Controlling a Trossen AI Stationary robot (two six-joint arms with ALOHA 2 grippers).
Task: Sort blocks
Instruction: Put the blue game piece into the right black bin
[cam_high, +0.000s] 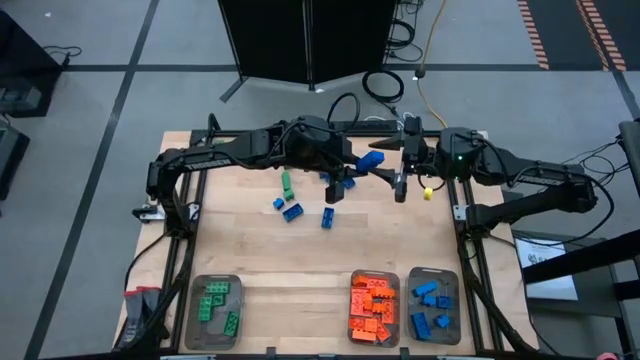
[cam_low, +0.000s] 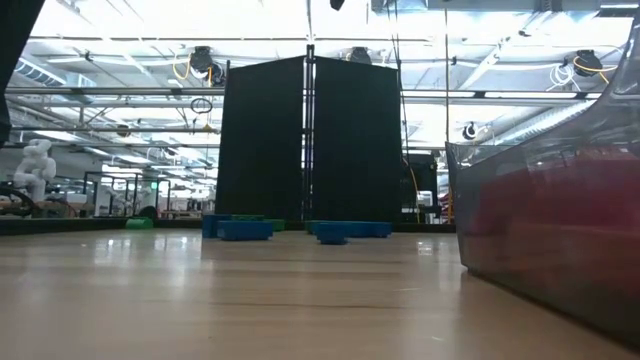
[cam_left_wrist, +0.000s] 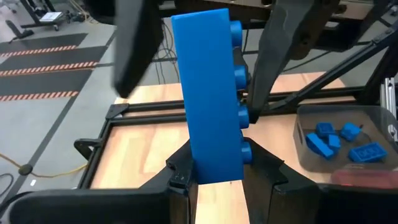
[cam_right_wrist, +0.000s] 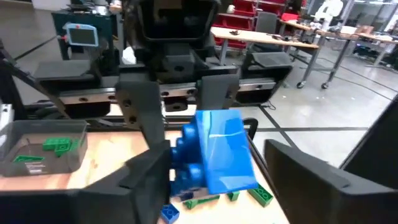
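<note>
A long blue studded block (cam_left_wrist: 208, 93) hangs in the air over the table's far middle (cam_high: 370, 159), and my left gripper (cam_high: 350, 168) is shut on it. My right gripper (cam_high: 392, 160) faces it from the table's right, open. Its two fingers (cam_left_wrist: 134, 50) stand on either side of the block's free end (cam_right_wrist: 217, 152). Whether the finger on the studded side touches the studs, I cannot tell. Loose blue blocks (cam_high: 292, 212) and a green one (cam_high: 286, 183) lie flat on the wood beneath the left arm. My left gripper pinches the blue block's near end (cam_left_wrist: 214, 165) between its two fingers, one finger (cam_left_wrist: 183, 171) on the smooth face and one on the studded face. The fingers reach toward the table's right, slanting slightly down, along the block. The block sticks out past the fingertips, clear of the table.
Three clear trays stand along the near edge: one with green blocks (cam_high: 215, 308), one with orange (cam_high: 372, 308), one with blue (cam_high: 433, 305). A small yellow piece (cam_high: 427, 193) hangs from a cable on the right arm. In the low view a tray wall (cam_low: 540, 230) rises at the right.
</note>
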